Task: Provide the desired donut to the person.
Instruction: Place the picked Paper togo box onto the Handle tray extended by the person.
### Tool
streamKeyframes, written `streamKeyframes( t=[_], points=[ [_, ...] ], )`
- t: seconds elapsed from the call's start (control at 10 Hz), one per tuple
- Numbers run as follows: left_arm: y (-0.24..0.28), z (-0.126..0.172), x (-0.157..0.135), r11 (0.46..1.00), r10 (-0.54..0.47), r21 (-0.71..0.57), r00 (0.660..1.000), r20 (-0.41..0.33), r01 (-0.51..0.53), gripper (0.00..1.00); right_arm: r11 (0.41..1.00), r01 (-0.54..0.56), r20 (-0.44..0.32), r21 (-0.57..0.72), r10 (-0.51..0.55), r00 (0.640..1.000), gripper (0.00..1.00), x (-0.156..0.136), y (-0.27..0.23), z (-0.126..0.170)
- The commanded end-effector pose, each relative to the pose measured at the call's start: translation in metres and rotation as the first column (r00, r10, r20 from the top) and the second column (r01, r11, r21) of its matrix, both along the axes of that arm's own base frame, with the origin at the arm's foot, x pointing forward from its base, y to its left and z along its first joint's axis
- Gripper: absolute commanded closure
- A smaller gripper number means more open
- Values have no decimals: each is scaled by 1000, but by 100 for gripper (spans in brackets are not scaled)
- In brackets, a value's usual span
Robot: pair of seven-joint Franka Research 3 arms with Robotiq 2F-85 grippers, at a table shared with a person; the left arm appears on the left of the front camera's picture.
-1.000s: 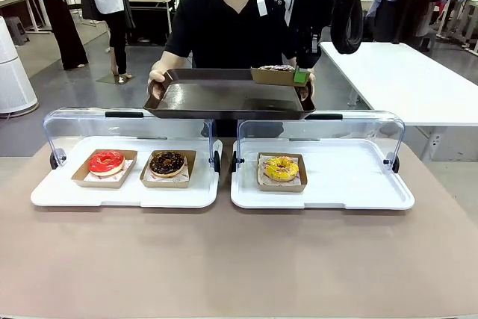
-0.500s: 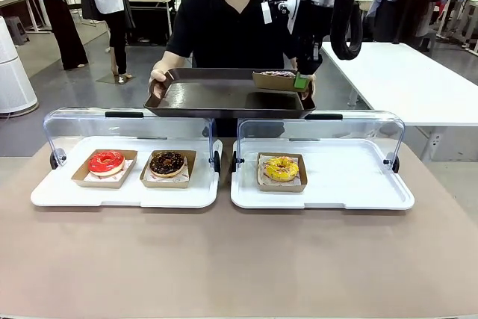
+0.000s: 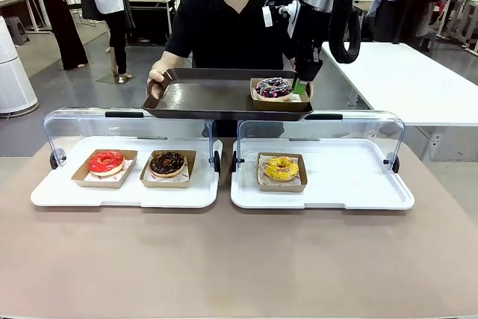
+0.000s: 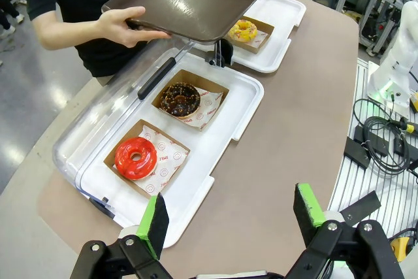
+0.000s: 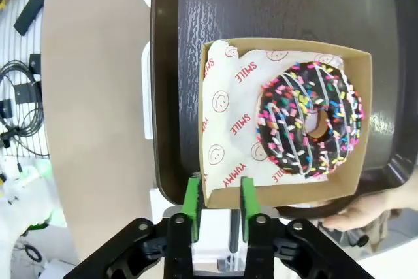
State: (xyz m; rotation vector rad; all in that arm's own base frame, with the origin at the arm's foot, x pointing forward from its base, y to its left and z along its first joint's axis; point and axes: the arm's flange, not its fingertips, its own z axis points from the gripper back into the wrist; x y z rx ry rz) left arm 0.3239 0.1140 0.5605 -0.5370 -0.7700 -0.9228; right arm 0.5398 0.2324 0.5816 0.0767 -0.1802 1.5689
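The person (image 3: 224, 28) in a black T-shirt holds a dark brown tray (image 3: 202, 95) with both hands above the display cases. On its right end lies a chocolate donut with coloured sprinkles (image 3: 273, 87) in a brown paper box (image 3: 280, 100). My right gripper (image 3: 301, 84) hangs at the box's right side. In the right wrist view its green fingers (image 5: 191, 200) stand apart on either side of the box's near wall (image 5: 219, 195), open, beside the donut (image 5: 310, 119). My left gripper (image 4: 232, 217) is open over the table's near left, holding nothing.
Two white display trays (image 3: 336, 184) with raised clear lids stand on the table. The left one holds a red donut (image 3: 106, 162) and a chocolate donut (image 3: 167, 163); the right one holds a yellow donut (image 3: 281, 168). Bare tabletop lies in front.
My right gripper's fingers have parted from the box wall. The box now sits flatter on the tray, so the sprinkled donut's top shows.
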Motion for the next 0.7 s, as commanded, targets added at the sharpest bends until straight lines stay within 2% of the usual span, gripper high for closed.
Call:
streamKeyframes(
  t=[0.0,0.1,0.2,0.3,0.6],
  points=[
    [1,0,0,1000,-8,-16,1000,14,8,0,1000,-13,4,25,12,1000,0,-1,-4,-5],
    [1,0,0,1000,-8,-16,1000,14,8,0,1000,-13,5,25,12,1000,0,-1,-4,-5],
    [1,0,0,1000,-8,-16,1000,14,8,0,1000,-14,5,25,14,1000,6,-1,-3,-3],
    [1,0,0,1000,-8,-16,1000,14,8,0,1000,-17,5,23,16,1000,0,-1,-2,-2],
    [1,0,0,1000,-8,-16,1000,14,8,0,1000,-10,-7,20,10,1000,0,-1,-3,-2]
  ],
)
